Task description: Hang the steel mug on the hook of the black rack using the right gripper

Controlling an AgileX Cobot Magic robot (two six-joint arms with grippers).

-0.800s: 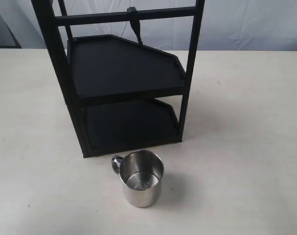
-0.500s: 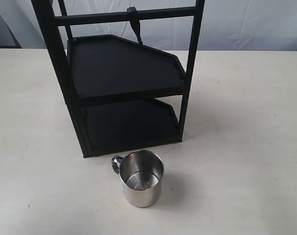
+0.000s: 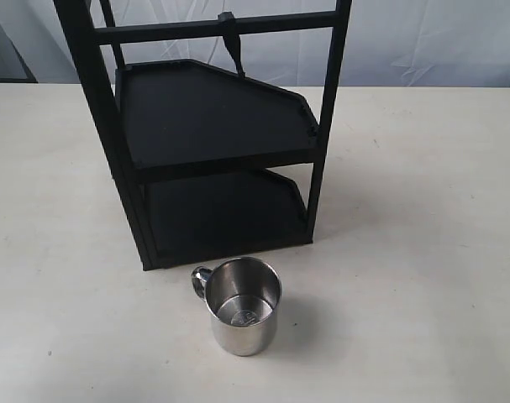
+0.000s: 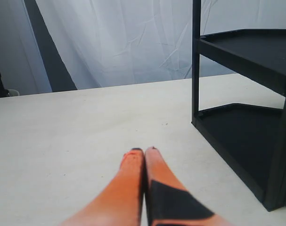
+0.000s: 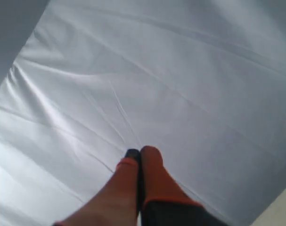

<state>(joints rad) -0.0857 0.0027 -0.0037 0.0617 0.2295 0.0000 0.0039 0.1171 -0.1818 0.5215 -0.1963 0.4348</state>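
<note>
The steel mug (image 3: 243,306) stands upright on the table in front of the black rack (image 3: 212,126), its handle turned to the left. The hook (image 3: 230,42) hangs from the rack's top bar. Neither gripper shows in the exterior view. In the right wrist view my right gripper (image 5: 139,155) is shut with nothing between its orange pads, facing a white backdrop sheet; the mug and rack are out of that view. My left gripper (image 4: 143,151) is shut and empty, low over the table, with the black rack (image 4: 246,117) off to one side.
A cream table (image 3: 423,235) carries the rack and the mug. A white cloth backdrop (image 3: 423,42) hangs behind the table. The rack has two flat shelves, both bare.
</note>
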